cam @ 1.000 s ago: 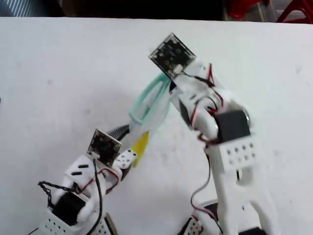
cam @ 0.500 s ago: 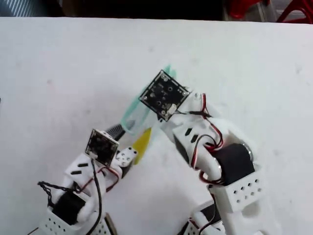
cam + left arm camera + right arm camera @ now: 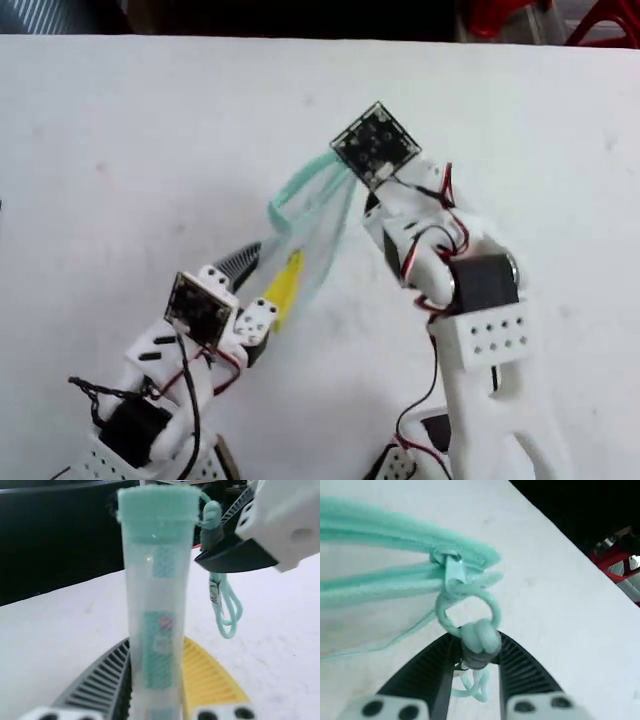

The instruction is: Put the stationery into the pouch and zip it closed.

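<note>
The translucent pouch [image 3: 318, 228] with a teal zipper hangs stretched between both arms above the white table [image 3: 120, 150]. My left gripper [image 3: 268, 283] is shut on the pouch's near end, its grey finger [image 3: 97, 680] and yellow finger [image 3: 207, 677] pressing the pouch [image 3: 156, 605] from both sides. Teal and pink shapes show through the pouch wall. My right gripper [image 3: 362, 192] is shut on the knotted teal cord [image 3: 479, 640] tied to the zipper pull [image 3: 452, 569]. Beside the pull, the zipper edges [image 3: 380, 555] stand apart. The right gripper [image 3: 227, 555] also appears beyond the pouch top, the cord loop [image 3: 226, 611] dangling below it.
The white table [image 3: 555, 605] is bare all round the arms. Its far edge [image 3: 300, 38] meets a dark background, with red chair parts [image 3: 600, 20] beyond the far right corner. Black and red cables run along both arms.
The right gripper swung in toward the left arm, then back out and away, keeping hold of the cord and drawing the pouch taut. The left arm shifted slightly toward the near edge.
</note>
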